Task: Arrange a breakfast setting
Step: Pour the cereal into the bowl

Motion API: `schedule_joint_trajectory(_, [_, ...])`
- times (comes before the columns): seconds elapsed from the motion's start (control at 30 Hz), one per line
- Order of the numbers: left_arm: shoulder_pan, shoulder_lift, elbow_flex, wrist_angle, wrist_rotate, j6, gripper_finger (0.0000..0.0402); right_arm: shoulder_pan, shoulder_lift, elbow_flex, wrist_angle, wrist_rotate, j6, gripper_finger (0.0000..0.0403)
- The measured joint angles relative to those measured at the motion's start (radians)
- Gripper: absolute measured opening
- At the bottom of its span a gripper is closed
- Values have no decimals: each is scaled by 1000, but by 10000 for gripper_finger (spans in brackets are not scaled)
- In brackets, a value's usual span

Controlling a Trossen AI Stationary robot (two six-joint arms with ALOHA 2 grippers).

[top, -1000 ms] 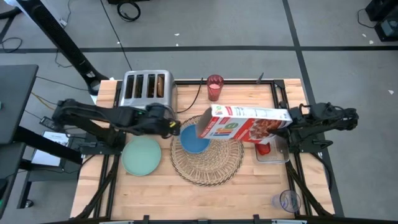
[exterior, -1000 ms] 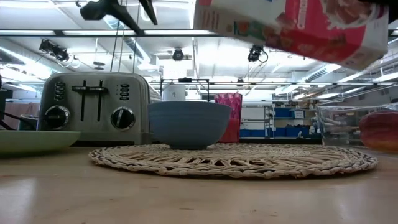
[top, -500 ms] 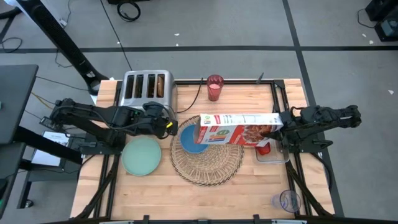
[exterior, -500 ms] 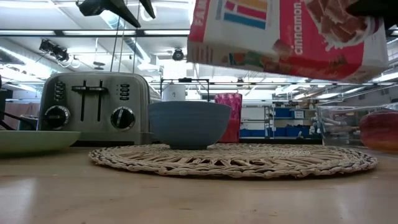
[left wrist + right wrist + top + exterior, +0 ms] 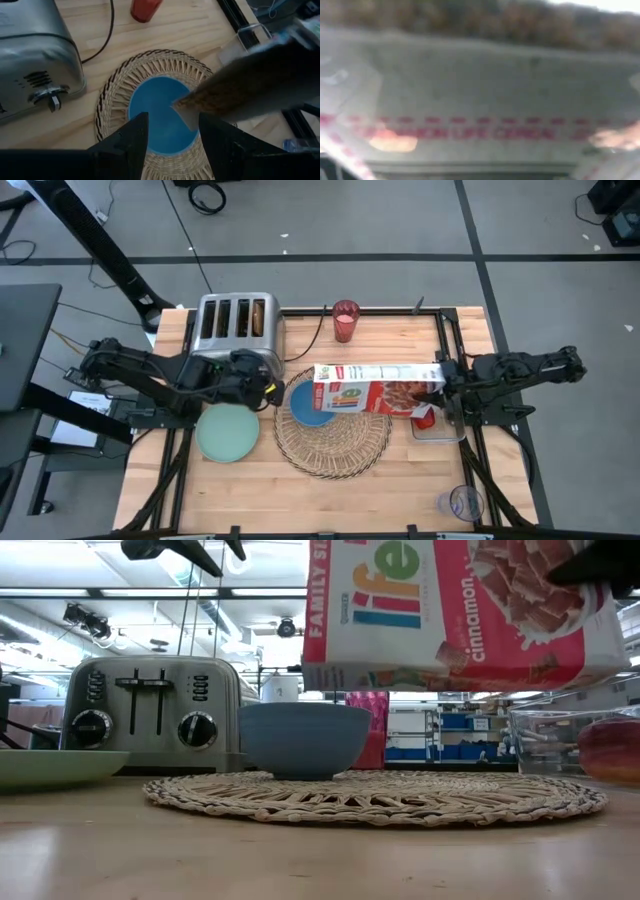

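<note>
On the wooden desk (image 5: 400,340) we see the placemat (image 5: 335,442) with the blue bowl (image 5: 314,403) on it. Our right hand (image 5: 441,383) grips a cereal box (image 5: 375,388), held sideways above the bowl. Left hand (image 5: 268,388) hovers beside the bowl, fingers (image 5: 131,142) apart, empty. Green plate (image 5: 228,431) sits left of the placemat, toaster (image 5: 234,323) behind.

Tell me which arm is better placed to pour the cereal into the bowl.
Right. Its gripper already holds the cereal box sideways above the bowl. The left gripper hovers open and empty beside the bowl.
</note>
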Motion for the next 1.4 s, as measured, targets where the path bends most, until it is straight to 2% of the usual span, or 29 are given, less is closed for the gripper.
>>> schedule_joint_trajectory(0.33, [-10, 0, 0, -2, -2, -10, 180, -4, 8, 0, -5, 10, 59, 243])
schedule_joint_trajectory(0.57, [-10, 0, 0, 35, -9, 56, 180, -4, 8, 5, -23, 11, 100, 241])
schedule_joint_trajectory(0.83, [-10, 0, 0, 35, -10, 83, 180, -10, 78, 85, -119, 10, 88, 241])
schedule_joint_trajectory(1.4, [-44, 0, 0, 33, -46, 98, 180, -10, 201, 213, -175, -10, 38, 240])
